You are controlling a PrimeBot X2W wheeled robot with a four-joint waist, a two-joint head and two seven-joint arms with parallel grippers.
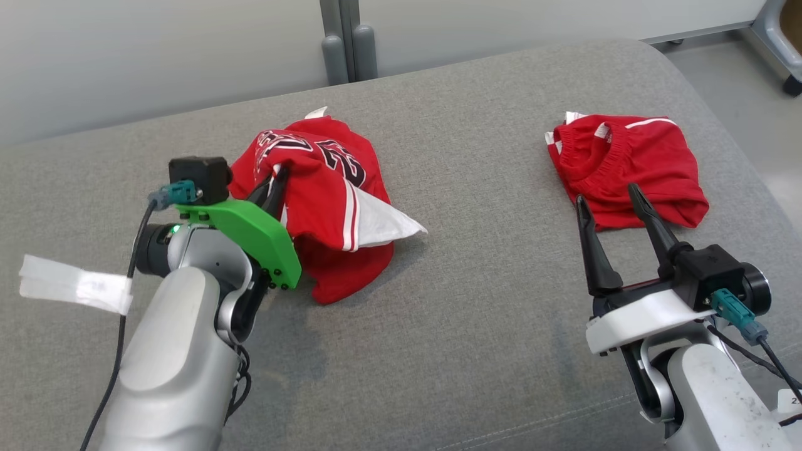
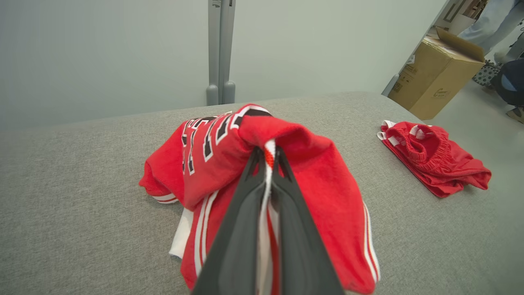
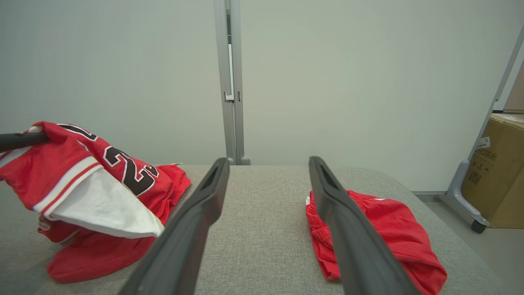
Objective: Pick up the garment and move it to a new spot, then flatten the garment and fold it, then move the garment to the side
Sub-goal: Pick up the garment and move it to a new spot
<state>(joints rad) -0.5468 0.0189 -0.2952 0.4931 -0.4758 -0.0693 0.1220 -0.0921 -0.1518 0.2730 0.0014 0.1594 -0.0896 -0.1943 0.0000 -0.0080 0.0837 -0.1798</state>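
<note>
Working over a big grey padded desk (image 1: 438,326) here. Reckoning on being right at the start: picking up only just getting going, with moving to a new spot, flattening, folding and shifting aside all yet to come.

Looking at the red jersey (image 1: 326,181) crumpled on the left half of the desk, with one bunched fold being held up and the rest sagging onto the grey fabric, white lining poking out on the side toward the middle. Also spotting red shorts (image 1: 633,169) bunched on the right half, well apart from the jersey. Guessing at those not being this round's garment, but not feeling sure.

Clamping the left fingers (image 1: 272,191) right down on a striped fold of the jersey. Holding the right fingers (image 1: 592,250) spread wide, gripping nothing, hovering at the near edge of the shorts without obviously touching.

Seeing loads of bare grey between the two garments and in front of both, so plenty of room for laying the jersey flat around the middle. Watching the rounded far edge just behind the jersey, near a grey post (image 1: 348,44), plus the curved right corner dropping off past the shorts toward a cardboard box (image 2: 438,73). Leaning toward the middle being safer than going back or right. Also noticing a bit of white tape (image 1: 75,285) by the left arm's cable.
</note>
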